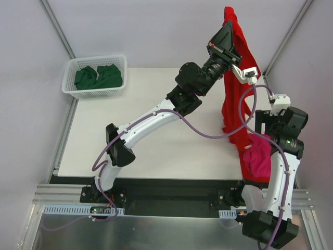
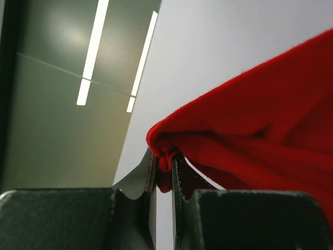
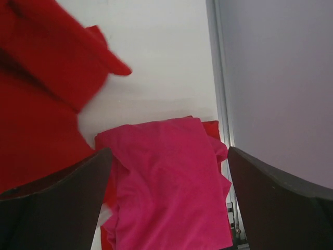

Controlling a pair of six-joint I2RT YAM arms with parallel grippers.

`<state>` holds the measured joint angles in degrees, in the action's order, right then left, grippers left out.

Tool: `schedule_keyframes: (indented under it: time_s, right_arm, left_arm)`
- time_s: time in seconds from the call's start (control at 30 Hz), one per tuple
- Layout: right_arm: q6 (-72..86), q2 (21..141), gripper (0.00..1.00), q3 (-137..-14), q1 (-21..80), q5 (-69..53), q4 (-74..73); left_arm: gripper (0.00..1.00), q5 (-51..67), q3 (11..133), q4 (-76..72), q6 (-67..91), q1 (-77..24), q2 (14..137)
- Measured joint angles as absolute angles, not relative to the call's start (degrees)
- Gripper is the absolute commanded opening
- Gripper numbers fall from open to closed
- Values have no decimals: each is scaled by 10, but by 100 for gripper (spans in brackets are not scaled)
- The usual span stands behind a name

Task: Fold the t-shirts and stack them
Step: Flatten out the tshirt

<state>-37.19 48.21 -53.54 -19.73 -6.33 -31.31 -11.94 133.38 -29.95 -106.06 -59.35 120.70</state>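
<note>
well, the left gripper is up high, and its fingers are squeezed almost together. a bunched bit of the red shirt is pinched between them. a small red fold pokes out above the tips, and the rest of the shirt spreads off to the right of that frame.

from the top view, the left gripper is in the upper right of the frame. the red shirt hangs down from it in a long strip to the right side of the table. its low end reaches the pink shirt, which lies in a lump at the lower right, close to the table's edge.

the right gripper has its fingers spread wide and holds nothing. the pink shirt lies below, between the two fingers, and does not touch them. a little red shows at its edges. more of the red shirt fills the upper left of that frame, a bit blurry.

at the upper left of the top view, a white basket sits on the table's far corner, well apart from both grippers. the green shirts lie crumpled inside it.
</note>
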Motion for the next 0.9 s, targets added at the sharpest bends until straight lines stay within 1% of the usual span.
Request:
schedule_keyframes:
  time_s: [0.13, 0.2, 0.33, 0.43, 0.53, 0.63, 0.67, 0.7, 0.8, 0.9]
  right_arm:
    - [-371, 484, 96, -535, -211, -51, -313]
    - [-371, 486, 96, -535, -213, -52, -314]
    - [-369, 493, 96, -535, -213, -60, -317]
    - [-369, 502, 96, -536, -213, -70, -326]
    - [-369, 507, 96, -538, -213, -82, -338]
    - [-369, 507, 96, -541, -214, -97, -347]
    - [-369, 507, 96, -542, -214, -102, -349]
    - [-369, 507, 96, -543, -214, -109, -353]
    - [-369, 510, 96, -548, -214, -132, -364]
    - [-367, 520, 96, -562, -214, -166, -376]
  left_arm:
    - [0, -116, 1333, -315, -1071, -597, 1193]
    - [0, -125, 1280, -331, -1072, -597, 1163]
    - [0, -151, 1090, -360, -1074, -583, 1062]
    - [0, -184, 971, -386, -1076, -548, 1008]
    - [0, -221, 855, -392, -1069, -487, 955]
    - [0, -272, 722, -351, -1044, -402, 886]
    - [21, -283, 705, -337, -1040, -371, 876]
    - [99, -296, 681, -321, -1031, -342, 860]
    - [99, -345, 611, -223, -1016, -274, 792]
    - [99, -365, 583, -136, -1002, -255, 717]
